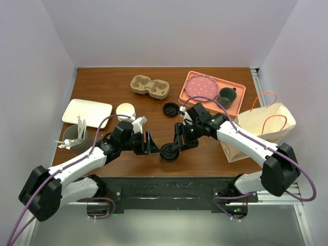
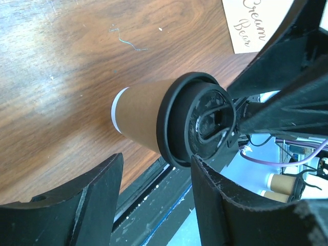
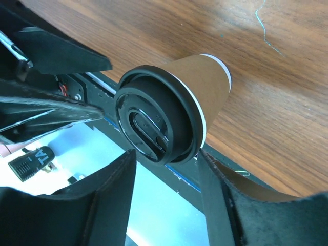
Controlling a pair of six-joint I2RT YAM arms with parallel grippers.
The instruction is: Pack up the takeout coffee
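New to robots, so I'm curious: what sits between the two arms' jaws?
The takeout coffee stands upright on the table between them; the top view shows it most clearly.

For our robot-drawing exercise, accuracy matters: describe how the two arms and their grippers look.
The left arm and right arm have white links joined by bulky black joint housings; a purple cable loops along each. The left gripper and right gripper are matte black, each with two broad, tapering fingers.
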